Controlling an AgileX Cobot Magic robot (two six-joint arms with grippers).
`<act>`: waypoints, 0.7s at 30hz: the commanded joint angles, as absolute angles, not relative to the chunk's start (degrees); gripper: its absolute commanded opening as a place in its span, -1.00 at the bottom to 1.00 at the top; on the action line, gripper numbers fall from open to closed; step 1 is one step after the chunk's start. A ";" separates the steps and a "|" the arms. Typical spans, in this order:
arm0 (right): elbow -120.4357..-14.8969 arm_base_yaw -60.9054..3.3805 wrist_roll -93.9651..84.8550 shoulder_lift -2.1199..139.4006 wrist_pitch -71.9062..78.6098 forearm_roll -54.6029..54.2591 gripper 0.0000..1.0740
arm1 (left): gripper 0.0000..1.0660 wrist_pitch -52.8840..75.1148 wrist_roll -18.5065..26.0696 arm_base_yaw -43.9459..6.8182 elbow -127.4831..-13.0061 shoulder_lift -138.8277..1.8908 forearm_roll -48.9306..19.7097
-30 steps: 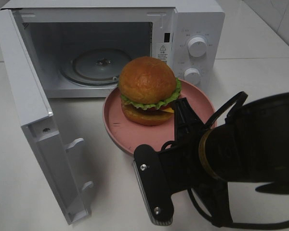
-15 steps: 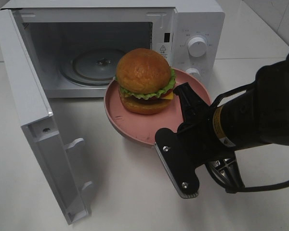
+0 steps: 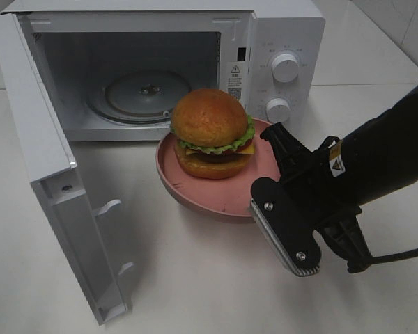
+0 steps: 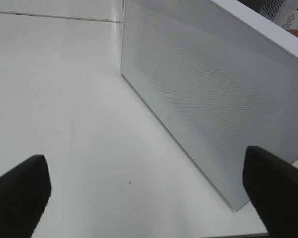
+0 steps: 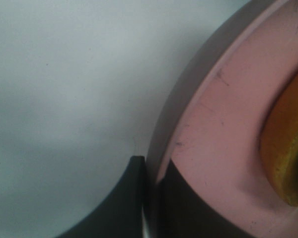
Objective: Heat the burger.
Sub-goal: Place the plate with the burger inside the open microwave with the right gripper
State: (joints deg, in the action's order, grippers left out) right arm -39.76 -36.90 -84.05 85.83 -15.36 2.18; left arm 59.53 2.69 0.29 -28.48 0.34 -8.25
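Our right jaws pinch the rim of the plate [image 3: 216, 198] on its near right side. On the plate, just beyond those jaws, sits the burger [image 3: 212, 132]. Farther beyond stands the microwave [image 3: 285, 28] on the bench [image 3: 181, 278], with the turntable [image 3: 136, 94] inside it. Its door [image 3: 35, 139] hangs open well to those jaws' left. Our left jaws, spread wide, face the door's outer side.

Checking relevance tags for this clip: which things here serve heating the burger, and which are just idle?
In the job: burger; pink plate under it; right claw, shut on the plate's rim; microwave with its door open; glass turntable.
Idle: left claw, open, near that door; white table.
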 commanded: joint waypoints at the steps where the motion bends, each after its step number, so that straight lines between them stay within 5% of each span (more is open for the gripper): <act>1: -40.85 -35.52 -97.46 85.37 -11.80 -8.31 -0.99 | 0.83 59.24 2.64 0.11 -28.36 1.43 -8.54; 21: -42.63 -35.58 -104.56 85.37 -10.20 -12.20 -1.00 | 0.83 59.24 2.64 0.11 -28.36 1.43 -8.54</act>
